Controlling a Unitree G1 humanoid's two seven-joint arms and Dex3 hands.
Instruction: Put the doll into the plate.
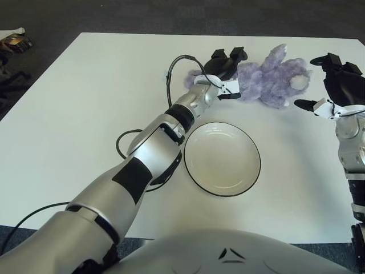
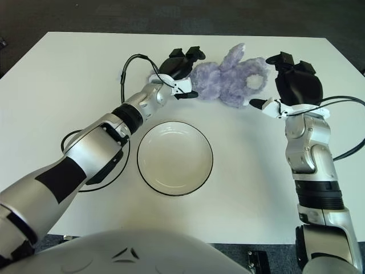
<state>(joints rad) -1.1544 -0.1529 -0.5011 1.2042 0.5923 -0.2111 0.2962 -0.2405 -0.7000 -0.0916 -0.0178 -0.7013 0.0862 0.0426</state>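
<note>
Left eye view: the purple doll (image 1: 271, 80) lies on the far side of the table (image 1: 85, 114), beyond the empty plate (image 1: 222, 158); the left hand (image 1: 223, 71) touches its left end, fingers spread. Right eye view: the right hand (image 2: 288, 83), fingers apart, hovers just right of the doll, its forearm fully visible.

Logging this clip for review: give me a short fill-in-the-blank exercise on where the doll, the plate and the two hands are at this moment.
1. The purple doll lies on the white table, on the far side of the ____.
2. The plate holds ____.
3. The left hand is at the doll's ____ end.
4. The right hand, fingers spread, is beside the doll's ____ end.

Missing words: plate; nothing; left; right
</note>
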